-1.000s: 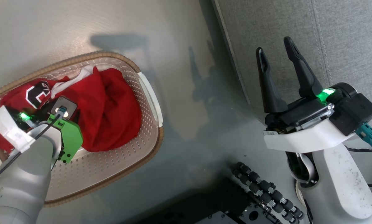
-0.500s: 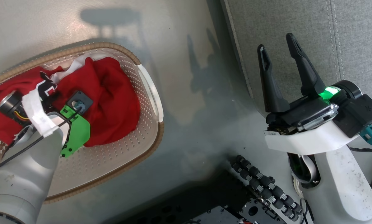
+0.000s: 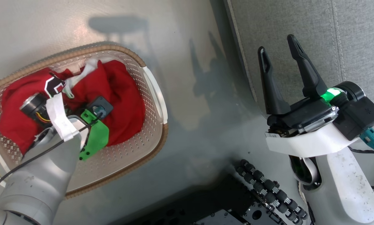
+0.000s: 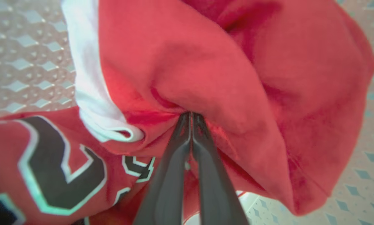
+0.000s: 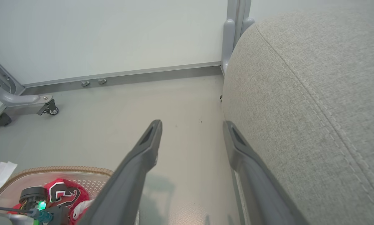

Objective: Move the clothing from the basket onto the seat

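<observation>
A fold of the red jersey (image 4: 224,72) is being pinched by the left gripper (image 4: 190,116). Its fingers are being pressed together, and the cloth is being gathered into creases at their tips. A second ago that gripper was being held spread over the heap, so the closing is the main change.

The jersey is being kept inside the basket (image 3: 124,154), whose bare perforated bottom is being shown on the side nearer the robot. The black-and-white lettering (image 3: 54,87) is being turned upward at the left, and the white trim (image 3: 80,75) is being laid across the top of the heap.

Against the earlier head view, the left wrist is being seen a little further toward the basket's right end, and the trim and lettering are being seen slightly shifted. Part of that is being caused by a small move of the camera, since the basket and the floor (image 3: 190,131) are being shown shifted as well.

The right gripper (image 3: 277,43) is being held with its fingers spread wide and nothing between them. It is being held over the floor just beside the edge of the seat (image 3: 315,22), as it was a second ago.
</observation>
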Available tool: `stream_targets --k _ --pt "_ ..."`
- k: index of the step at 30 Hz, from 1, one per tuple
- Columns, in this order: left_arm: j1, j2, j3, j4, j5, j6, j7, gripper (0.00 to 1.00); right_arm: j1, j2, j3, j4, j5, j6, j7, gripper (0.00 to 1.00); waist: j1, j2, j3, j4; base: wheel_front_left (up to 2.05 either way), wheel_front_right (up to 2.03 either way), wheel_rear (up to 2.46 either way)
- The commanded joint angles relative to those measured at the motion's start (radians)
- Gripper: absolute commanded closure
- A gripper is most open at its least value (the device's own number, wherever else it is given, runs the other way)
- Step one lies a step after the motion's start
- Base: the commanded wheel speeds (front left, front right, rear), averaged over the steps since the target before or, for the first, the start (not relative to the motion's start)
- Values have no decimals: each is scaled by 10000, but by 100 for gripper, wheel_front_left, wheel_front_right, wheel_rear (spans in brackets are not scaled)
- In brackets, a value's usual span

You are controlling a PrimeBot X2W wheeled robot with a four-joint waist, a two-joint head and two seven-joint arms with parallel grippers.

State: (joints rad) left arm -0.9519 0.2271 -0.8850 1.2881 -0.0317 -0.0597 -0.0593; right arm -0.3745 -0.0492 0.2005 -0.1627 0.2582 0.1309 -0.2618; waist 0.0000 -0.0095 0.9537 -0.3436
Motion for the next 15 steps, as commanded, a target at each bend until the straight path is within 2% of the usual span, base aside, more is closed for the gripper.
stream_targets --k 1,9,15 --pt "102 -71 -31 -1 -22 53 -104 100 -20 -22 3 52 -63 -3 -49 0 0 95 -263 93 0 0 0" --pt "251 -793 -106 -6 -283 -114 -813 100 -35 -24 -7 356 -233 -3 -49 0 0 95 -1184 514 0 0 0" --pt "497 -1089 -226 -1 -409 -221 -1412 100 35 -24 -46 594 -357 -3 -49 0 0 95 -1848 863 0 0 0"
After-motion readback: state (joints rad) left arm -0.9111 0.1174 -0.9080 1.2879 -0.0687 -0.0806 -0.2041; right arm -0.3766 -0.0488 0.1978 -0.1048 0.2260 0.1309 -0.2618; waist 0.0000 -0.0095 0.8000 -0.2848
